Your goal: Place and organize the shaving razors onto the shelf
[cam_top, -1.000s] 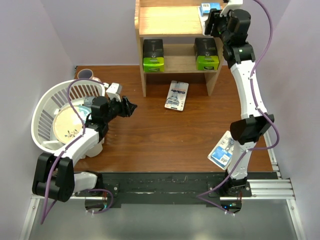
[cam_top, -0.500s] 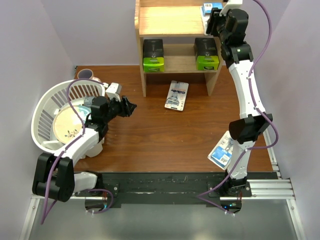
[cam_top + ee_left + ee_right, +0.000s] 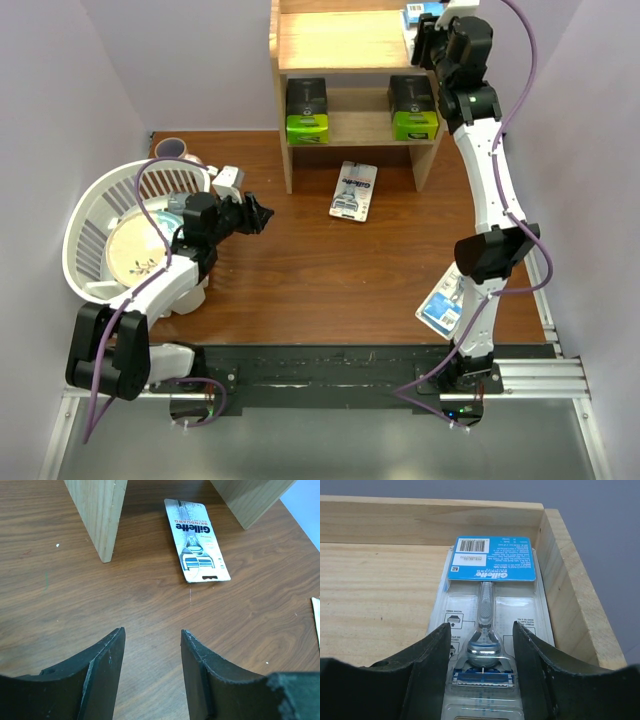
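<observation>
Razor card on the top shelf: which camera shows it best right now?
Right wrist. The razor card takes up the middle of the frame, lying flat, barcode side up, beside the right side panel of the shelf, straddled by the right gripper. Top external shows only its blue label and a strip of its white left edge. Left wrist misses it, showing a different card on the table.

A white basket [image 3: 80, 240] holding a patterned plate [image 3: 130, 250] sits on the brown table [image 3: 320, 270], beside a mug [image 3: 170, 149].

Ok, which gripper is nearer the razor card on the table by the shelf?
Left. The left gripper faces the card at table level; the right gripper is up at the top tier.
</observation>
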Motion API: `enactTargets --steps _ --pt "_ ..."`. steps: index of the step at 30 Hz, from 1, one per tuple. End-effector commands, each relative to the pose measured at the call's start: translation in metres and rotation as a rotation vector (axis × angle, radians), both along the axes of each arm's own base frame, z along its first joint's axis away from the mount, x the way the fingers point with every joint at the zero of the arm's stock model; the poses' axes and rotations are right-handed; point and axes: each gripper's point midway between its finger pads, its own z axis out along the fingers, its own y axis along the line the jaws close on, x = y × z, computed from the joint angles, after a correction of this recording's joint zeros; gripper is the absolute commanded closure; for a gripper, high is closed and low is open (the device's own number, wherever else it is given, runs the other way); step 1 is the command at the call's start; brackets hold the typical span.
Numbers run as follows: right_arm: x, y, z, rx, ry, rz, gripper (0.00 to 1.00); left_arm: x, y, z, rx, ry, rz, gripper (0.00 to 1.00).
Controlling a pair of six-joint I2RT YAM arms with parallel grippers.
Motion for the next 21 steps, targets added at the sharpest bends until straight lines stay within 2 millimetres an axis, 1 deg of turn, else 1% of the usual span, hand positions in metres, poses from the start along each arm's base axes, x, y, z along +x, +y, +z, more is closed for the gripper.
enactTargets --steps 1,2,3,5,6,8,9,10,11,12,13,14,15,16,17,18,19,20,21 --pt "-0.017 -0.032 0.055 0.007 -0.146 -0.111 0.46 0.008 0.002 0.027 -0.024 -0.082 0.016 0.47" --pt "-0.023 -0.029 0.065 0.011 -0.168 -0.091 0.45 0.008 0.002 0.027 -0.024 -0.083 0.018 0.47" --pt "-0.036 -0.03 0.082 0.023 -0.201 -0.083 0.44 0.008 0.002 0.027 -0.024 -0.085 0.018 0.47" --pt "-0.049 -0.027 0.1 0.053 -0.237 -0.058 0.43 0.006 0.001 0.027 -0.029 -0.081 0.014 0.47" --pt "-0.064 -0.029 0.117 0.067 -0.267 -0.054 0.43 0.006 0.001 0.027 -0.03 -0.081 0.014 0.47" --pt "-0.078 -0.028 0.126 0.086 -0.277 -0.042 0.41 0.006 0.002 0.027 -0.035 -0.083 0.015 0.47" --pt "-0.09 -0.028 0.133 0.088 -0.286 -0.032 0.4 0.006 0.001 0.027 -0.038 -0.082 0.013 0.47" --pt "-0.098 -0.03 0.137 0.087 -0.291 -0.035 0.39 0.006 0.001 0.028 -0.04 -0.084 0.013 0.47" --pt "-0.104 -0.031 0.139 0.087 -0.293 -0.034 0.39 0.007 0.001 0.027 -0.041 -0.082 0.015 0.47" --pt "-0.104 -0.031 0.131 0.083 -0.269 -0.036 0.38 0.006 0.0 0.027 -0.044 -0.079 0.013 0.47" --pt "-0.118 -0.032 0.141 0.087 -0.288 -0.032 0.38 0.006 0.0 0.027 -0.043 -0.079 0.013 0.47" --pt "-0.12 -0.034 0.137 0.083 -0.276 -0.036 0.38 0.006 0.001 0.026 -0.044 -0.079 0.014 0.47" --pt "-0.119 -0.033 0.126 0.072 -0.246 -0.037 0.38 0.006 0.001 0.026 -0.047 -0.076 0.015 0.47" --pt "-0.128 -0.036 0.127 0.057 -0.246 -0.042 0.37 0.006 0.0 0.026 -0.049 -0.075 0.016 0.47" --pt "-0.131 -0.038 0.121 0.046 -0.231 -0.047 0.37 0.006 -0.001 0.026 -0.051 -0.071 0.012 0.47" --pt "-0.126 -0.038 0.098 0.027 -0.171 -0.049 0.37 0.006 0.0 0.027 -0.055 -0.072 0.014 0.47" --pt "-0.143 -0.041 0.102 0.012 -0.179 -0.046 0.37 0.006 -0.001 0.028 -0.056 -0.073 0.011 0.47" --pt "-0.148 -0.041 0.09 -0.003 -0.152 -0.033 0.37 0.006 -0.001 0.03 -0.057 -0.078 0.011 0.47" --pt "-0.142 -0.035 0.044 -0.04 -0.047 -0.001 0.37 0.006 0.0 0.03 -0.054 -0.079 0.012 0.47"
